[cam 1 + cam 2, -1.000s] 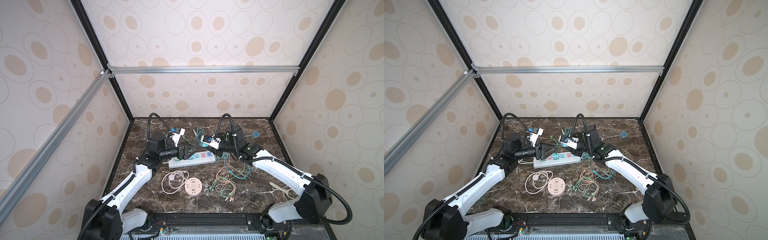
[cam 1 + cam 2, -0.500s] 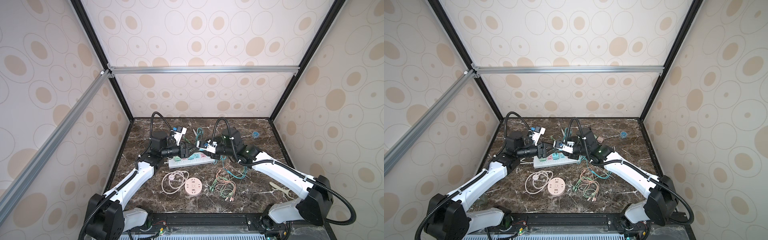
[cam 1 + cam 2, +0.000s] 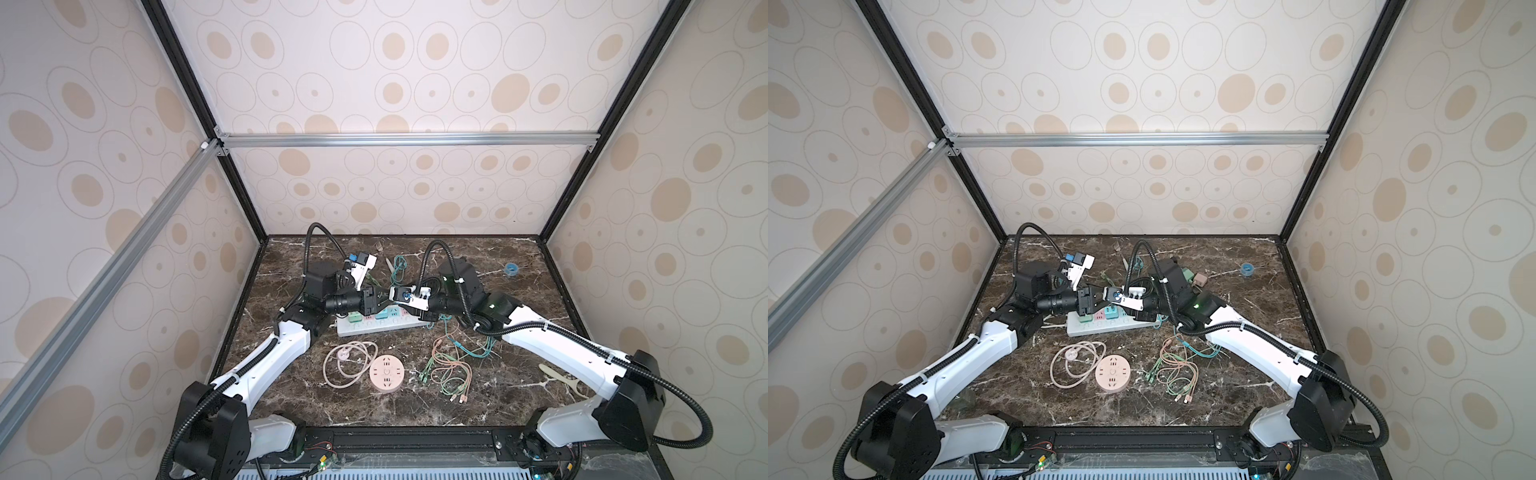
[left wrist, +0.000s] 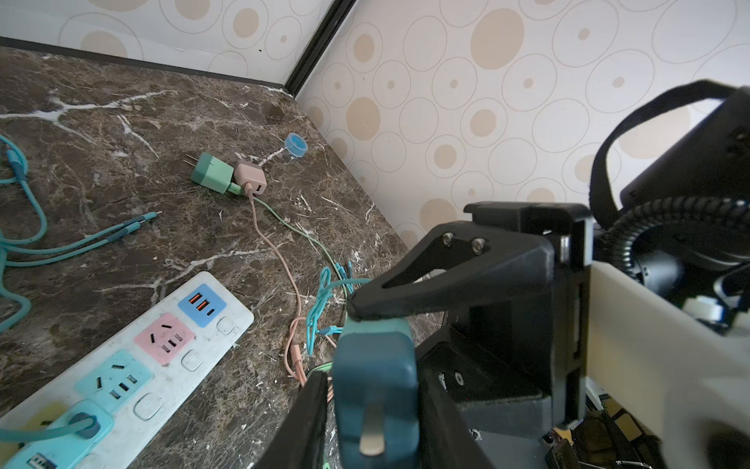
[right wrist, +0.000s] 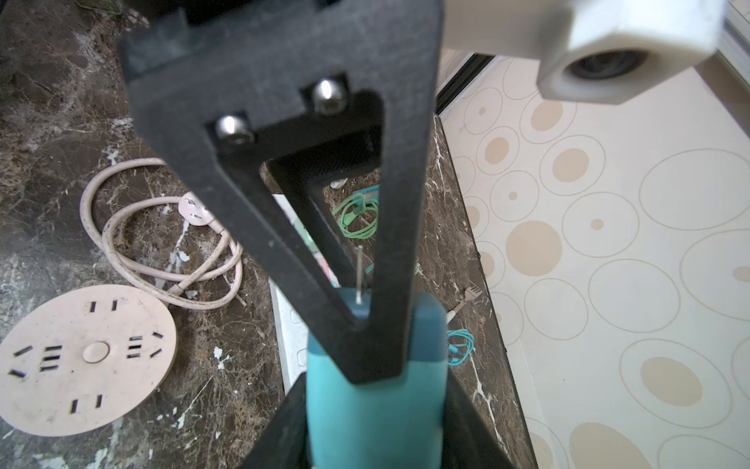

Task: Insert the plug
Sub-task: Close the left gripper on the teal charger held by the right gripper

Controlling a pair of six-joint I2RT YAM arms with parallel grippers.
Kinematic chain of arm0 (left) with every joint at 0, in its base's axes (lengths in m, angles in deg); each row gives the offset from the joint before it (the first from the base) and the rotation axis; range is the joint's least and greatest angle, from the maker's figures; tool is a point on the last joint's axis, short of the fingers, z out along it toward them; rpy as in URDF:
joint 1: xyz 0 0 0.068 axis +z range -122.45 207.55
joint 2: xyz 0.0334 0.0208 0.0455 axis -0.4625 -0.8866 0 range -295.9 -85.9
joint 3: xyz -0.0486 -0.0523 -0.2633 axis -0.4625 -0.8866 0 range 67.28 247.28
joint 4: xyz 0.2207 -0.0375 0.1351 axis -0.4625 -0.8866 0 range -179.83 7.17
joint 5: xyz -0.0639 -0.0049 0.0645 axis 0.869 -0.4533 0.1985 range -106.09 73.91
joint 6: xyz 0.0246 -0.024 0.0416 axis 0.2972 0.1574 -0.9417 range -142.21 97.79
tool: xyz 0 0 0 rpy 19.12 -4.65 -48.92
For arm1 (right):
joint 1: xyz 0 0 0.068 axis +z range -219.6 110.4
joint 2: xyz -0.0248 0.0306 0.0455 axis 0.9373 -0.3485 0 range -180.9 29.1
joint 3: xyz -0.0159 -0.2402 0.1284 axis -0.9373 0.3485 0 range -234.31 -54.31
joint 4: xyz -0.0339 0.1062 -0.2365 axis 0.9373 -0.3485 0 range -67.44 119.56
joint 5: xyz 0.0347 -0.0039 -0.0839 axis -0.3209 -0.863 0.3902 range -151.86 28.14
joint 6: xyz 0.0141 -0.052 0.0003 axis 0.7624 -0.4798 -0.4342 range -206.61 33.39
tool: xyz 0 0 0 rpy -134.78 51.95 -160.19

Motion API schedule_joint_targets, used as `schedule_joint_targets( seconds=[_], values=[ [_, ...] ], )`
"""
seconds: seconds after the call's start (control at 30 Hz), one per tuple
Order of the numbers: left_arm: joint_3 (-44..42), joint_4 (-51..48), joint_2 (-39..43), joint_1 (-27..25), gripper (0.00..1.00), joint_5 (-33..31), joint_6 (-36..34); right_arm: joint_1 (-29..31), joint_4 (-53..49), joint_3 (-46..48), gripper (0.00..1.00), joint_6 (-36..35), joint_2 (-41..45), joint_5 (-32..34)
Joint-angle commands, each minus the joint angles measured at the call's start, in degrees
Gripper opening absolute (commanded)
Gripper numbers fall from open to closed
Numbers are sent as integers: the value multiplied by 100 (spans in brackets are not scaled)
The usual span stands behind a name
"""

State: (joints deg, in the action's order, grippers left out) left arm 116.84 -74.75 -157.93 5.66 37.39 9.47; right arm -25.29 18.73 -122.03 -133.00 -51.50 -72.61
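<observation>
You've got the dark marble table (image 3: 498, 395) under everything, and the white power strip (image 3: 382, 325) lies across its middle, its coloured socket faces turned up. In front of it lies the round pink socket disc (image 3: 387, 372), well apart from the strip.

Both arms meet in the air right above that strip. In both top views your left gripper (image 3: 381, 297) and right gripper (image 3: 394, 300) come in nose to nose from opposite sides, and from up there the thing between them is mostly hidden.

The wrist views settle it. The teal plug (image 4: 375, 373) sits off the table, between the two claws and over the strip without touching it. In the left wrist view it fills the gap between the left gripper's own fingers (image 4: 314, 422), which are closing on its two sides, but that claw isn't pinching the plug yet. One finger of the right gripper lies along the plug's top edge there. In the right wrist view the plug (image 5: 373, 410) is wedged between that gripper's fingers (image 5: 462, 422). So the right claw pinches it, and only that one has it so far.

Its long axis runs along the line from one gripper to the other, roughly level over the strip. The metal prong (image 4: 371, 430) faces the left arm's wrist, away from the right arm, not down at the sockets.
</observation>
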Motion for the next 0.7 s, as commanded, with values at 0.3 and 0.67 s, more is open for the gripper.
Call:
schedule_joint_targets(
  seconds=[0.3,0.67],
  values=[
    [283,6,-39,-68,10,109,-14,136,488,-25,33,-93,157,380],
    [299,187,49,-58,0,-425,81,121,759,646,63,1334,985,749]
  ],
)
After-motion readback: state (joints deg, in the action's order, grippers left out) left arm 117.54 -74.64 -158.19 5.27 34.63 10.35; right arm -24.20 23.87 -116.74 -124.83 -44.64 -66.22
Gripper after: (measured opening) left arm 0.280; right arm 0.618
